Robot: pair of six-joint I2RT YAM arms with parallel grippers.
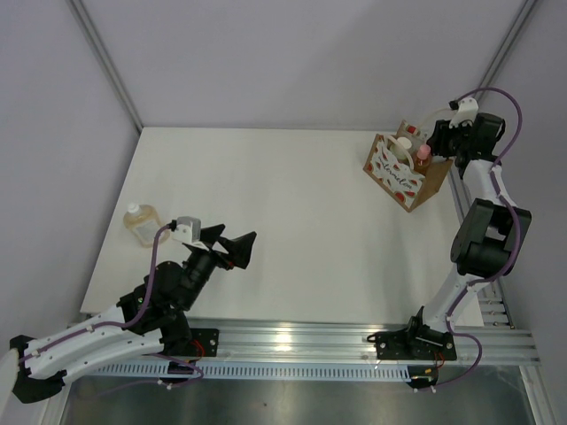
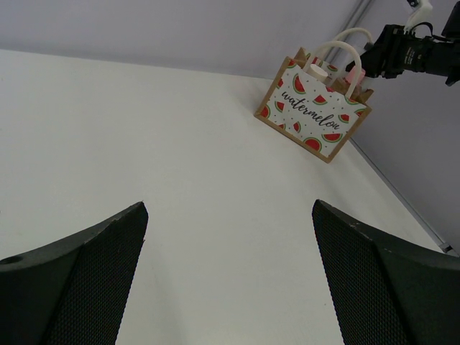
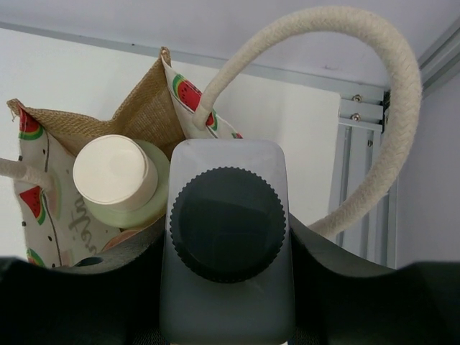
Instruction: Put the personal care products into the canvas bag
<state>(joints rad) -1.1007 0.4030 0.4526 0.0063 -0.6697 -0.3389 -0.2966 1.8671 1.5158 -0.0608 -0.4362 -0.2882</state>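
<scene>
1. We find the left arm high over the near-left part of the table (image 1: pixel 292 230), stretched from its base toward the middle.
2. The left claw (image 1: pixel 232 246) stands wide open with nothing between its fingers. It points across the table toward the bag.
3. The right arm rises from its base at the near-right edge, folds at the elbow and reaches to the far-right corner.
4. The right claw (image 1: pixel 440 142) is closed around a white bottle with a black cap (image 3: pixel 224 237). It holds the bottle at the mouth of the bag, inside the loop of one rope handle (image 3: pixel 359 93). We cannot tell whether the bottle's base is already inside.
5. The amber flask with a white cap (image 1: pixel 142 221) sits on the table at the left edge, just beyond the left arm and well apart from the bag.
6. The canvas bag (image 1: pixel 396 170) stands upright at the far right, its watermelon-printed panel facing the left arm.
7. Inside the bag we see a bottle with a cream cap (image 3: pixel 115 172) and a bottle with a pink cap (image 1: pixel 423 154), both upright.
</scene>
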